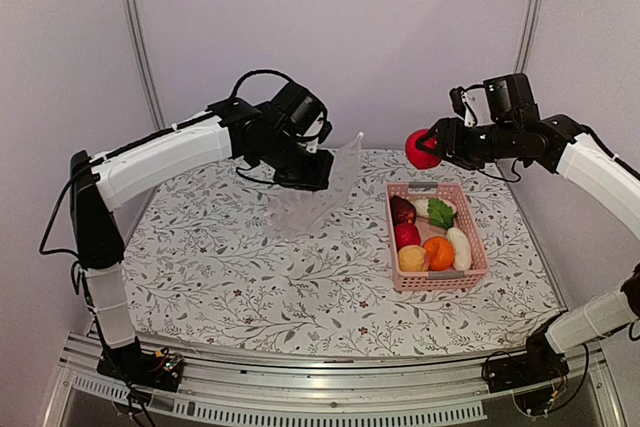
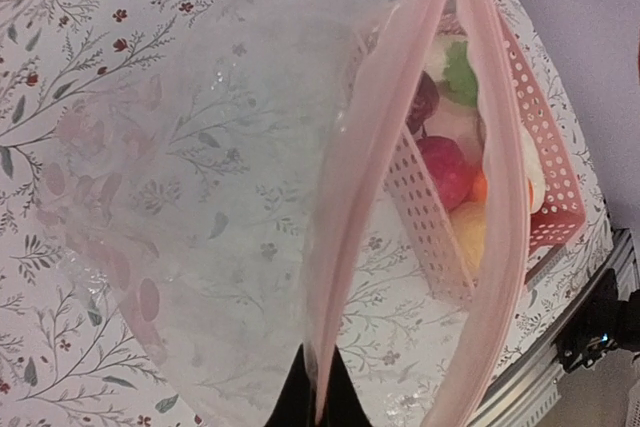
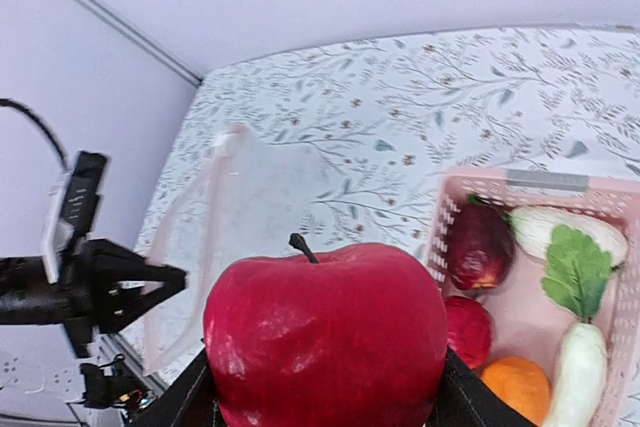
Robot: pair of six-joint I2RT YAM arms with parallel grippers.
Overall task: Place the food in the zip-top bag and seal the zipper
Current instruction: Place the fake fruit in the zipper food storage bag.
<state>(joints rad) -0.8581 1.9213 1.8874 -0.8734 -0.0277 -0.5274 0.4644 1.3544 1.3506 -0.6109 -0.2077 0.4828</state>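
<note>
Jaws on the right gripper [image 1: 427, 149] are clamped round a red apple [image 3: 325, 337], hanging in the air near the far end of the pink basket [image 1: 479, 247], where the other food [image 1: 430, 237] sits. Over on the left gripper [image 1: 312, 169] they're pinched tight on the zipper [image 2: 352, 207], holding the zip-top bag [image 1: 318, 202] up with its mouth gaping, left of the basket, over the desk [image 1: 220, 267].
</note>
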